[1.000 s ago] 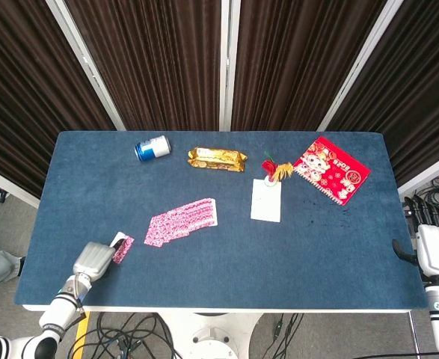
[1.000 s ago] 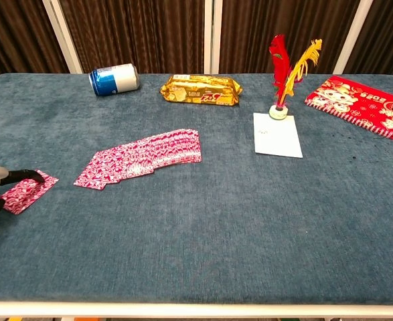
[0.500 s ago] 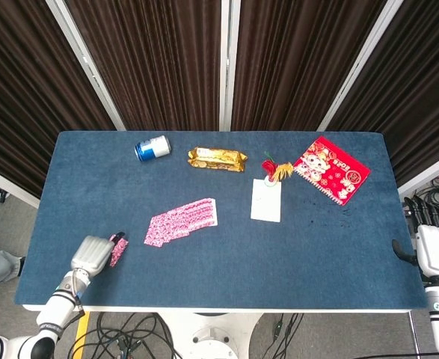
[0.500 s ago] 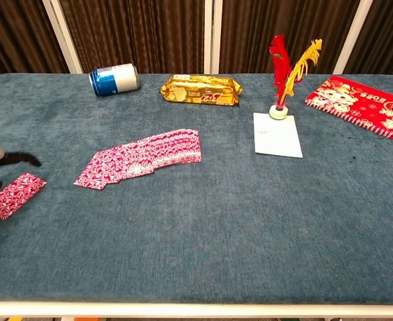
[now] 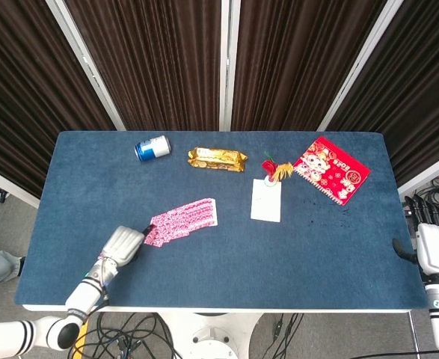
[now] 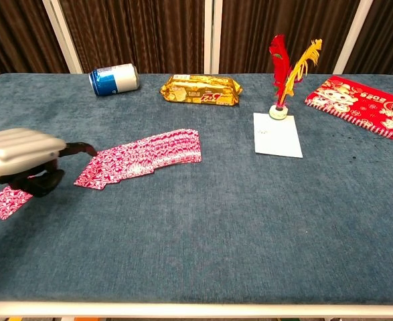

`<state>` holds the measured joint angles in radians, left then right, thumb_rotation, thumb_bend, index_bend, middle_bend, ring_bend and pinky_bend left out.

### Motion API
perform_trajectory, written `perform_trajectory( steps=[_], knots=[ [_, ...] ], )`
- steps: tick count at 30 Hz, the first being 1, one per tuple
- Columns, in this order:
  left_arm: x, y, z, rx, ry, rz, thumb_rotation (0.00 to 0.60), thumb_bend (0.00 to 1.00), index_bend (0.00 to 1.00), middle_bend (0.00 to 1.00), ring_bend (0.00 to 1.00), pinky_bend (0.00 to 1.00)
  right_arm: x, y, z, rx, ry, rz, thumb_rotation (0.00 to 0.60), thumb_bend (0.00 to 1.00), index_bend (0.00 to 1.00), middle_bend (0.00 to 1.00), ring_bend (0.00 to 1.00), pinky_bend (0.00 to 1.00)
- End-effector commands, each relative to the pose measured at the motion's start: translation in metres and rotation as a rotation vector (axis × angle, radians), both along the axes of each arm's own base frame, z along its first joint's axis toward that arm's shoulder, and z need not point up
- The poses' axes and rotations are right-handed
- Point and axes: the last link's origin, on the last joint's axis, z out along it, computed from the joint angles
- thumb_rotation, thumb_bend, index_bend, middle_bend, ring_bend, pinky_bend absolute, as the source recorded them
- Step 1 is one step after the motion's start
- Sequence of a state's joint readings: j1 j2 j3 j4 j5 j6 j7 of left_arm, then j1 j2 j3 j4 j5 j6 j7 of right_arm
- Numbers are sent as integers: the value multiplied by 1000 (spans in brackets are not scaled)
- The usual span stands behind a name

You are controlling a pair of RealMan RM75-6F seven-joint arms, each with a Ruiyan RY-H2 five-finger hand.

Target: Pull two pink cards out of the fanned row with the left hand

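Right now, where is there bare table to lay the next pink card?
Bare cloth runs along the near edge, in front of the fanned row and right of the pulled card. The left hand crowds the row's left end; can, snack pack and white card crowd the far side.

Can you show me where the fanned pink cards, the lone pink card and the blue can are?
fanned pink cards (image 6: 142,157): chest view, middle of the fan.
lone pink card (image 6: 2,202): chest view, its patterned face.
blue can (image 6: 114,78): chest view, its side.

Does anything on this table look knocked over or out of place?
The blue can at the back left lies on its side. One pink card lies alone near the left edge, apart from the fanned row.
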<state>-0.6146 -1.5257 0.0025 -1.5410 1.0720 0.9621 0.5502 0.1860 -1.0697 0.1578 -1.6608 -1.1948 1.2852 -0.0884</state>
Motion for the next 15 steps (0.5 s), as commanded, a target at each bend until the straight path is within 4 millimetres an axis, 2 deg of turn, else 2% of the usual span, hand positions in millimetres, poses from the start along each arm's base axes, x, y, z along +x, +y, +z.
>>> perform_trajectory(
  steps=[1,5,15],
  knots=[
    [5,5,-4,-5,1,-12,600,708,121,886,891,817,-2,-1,0,1,-2,-5,600,263,0,0,0,0],
    [9,7,-8,-19,14,-20,600,708,121,886,891,817,-5,-1,0,0,-7,-12,600,264,0,0,0,0],
    [3,2,-17,-60,45,6,600,708,121,886,891,812,-8,-1,0,1,-7,-18,600,268,0,0,0,0]
  ],
)
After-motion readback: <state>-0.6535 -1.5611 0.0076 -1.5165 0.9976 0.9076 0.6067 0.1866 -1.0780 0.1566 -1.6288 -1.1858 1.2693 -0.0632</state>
